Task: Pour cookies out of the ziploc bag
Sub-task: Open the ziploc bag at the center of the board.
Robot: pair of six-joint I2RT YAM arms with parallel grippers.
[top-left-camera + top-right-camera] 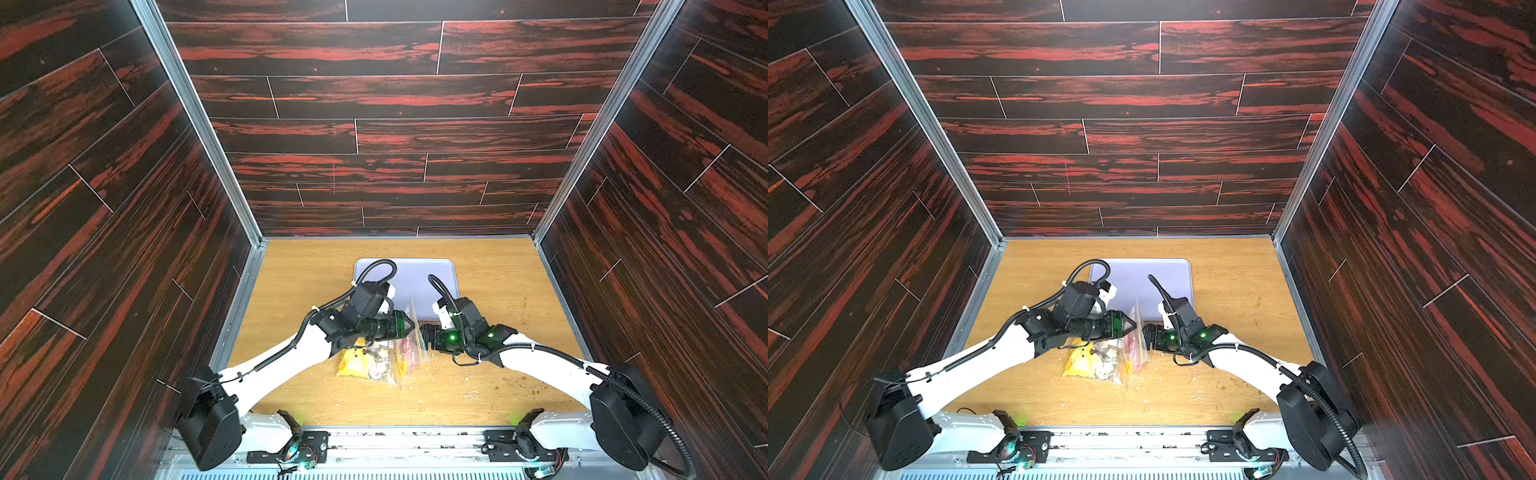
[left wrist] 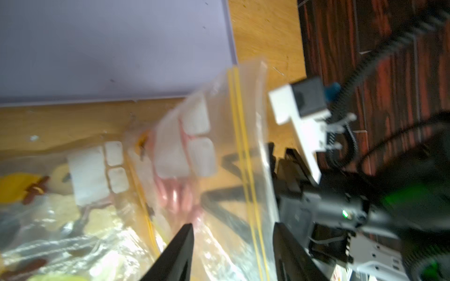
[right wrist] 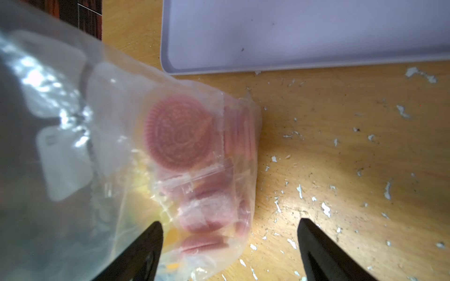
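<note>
The left gripper point(image 2: 232, 226) is straddling the yellow-striped zip edge of the clear plastic ziploc bag point(image 2: 253, 116), fingers apart. Blur is hiding whether it is pinching; it is probably propping the mouth. The round pink wrapped cookies point(image 3: 179, 136) are sitting inside the bag on the wooden table point(image 3: 353, 146), just beside the bare pale lilac tray point(image 3: 292, 67). The right gripper point(image 3: 230, 222) is gaping wide, grasping nothing.

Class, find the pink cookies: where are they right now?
The pink cookies sit inside the ziploc bag on the table, central in both top views, just in front of the lavender tray.
</note>
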